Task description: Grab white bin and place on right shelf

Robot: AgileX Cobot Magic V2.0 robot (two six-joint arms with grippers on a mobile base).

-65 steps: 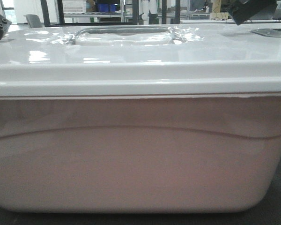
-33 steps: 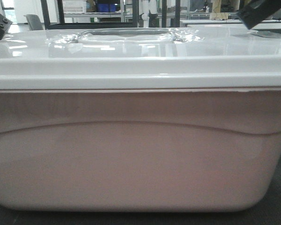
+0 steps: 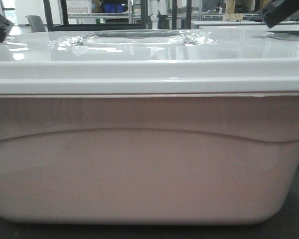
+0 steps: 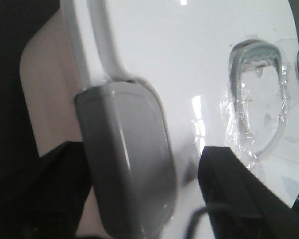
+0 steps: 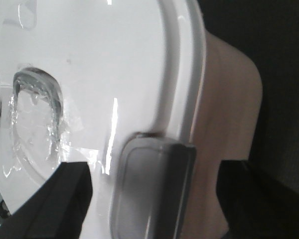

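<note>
While the two arms are flanking it, the white bin (image 3: 149,169) is filling nearly the whole front view. Its rounded bottom corners are curving in above a dark surface (image 3: 296,221) whose edges are lying out of frame. Whether the tub is resting there or hanging just clear cannot be told. The pinkish, translucent plastic wall is showing one long curved ridge (image 3: 139,132), and whatever is inside is reading only as haze through the cloudy side.

A glossy white lid (image 3: 149,67) is capping the tub and mirroring the room's lights, with crinkled clear film (image 3: 199,37) lying around its recessed handle (image 3: 134,37).

At the bin's left end, the left gripper (image 4: 144,199) is straddling a smooth grey latch (image 4: 124,164) with rounded corners. Its black fingers (image 4: 239,199) are spread wide, one over the lid and one down the outer wall, and are not closed on anything.

At the opposite end, the right gripper (image 5: 154,199) is bracketing a second grey latch (image 5: 149,194) in the same way. Its jaws are standing wide apart, one over the lid and the other beside the pink wall, clamping nothing.

In the front view both grippers are showing only as black tips above the lid's far corners. Blue crates (image 3: 112,7) are showing in the room behind.
</note>
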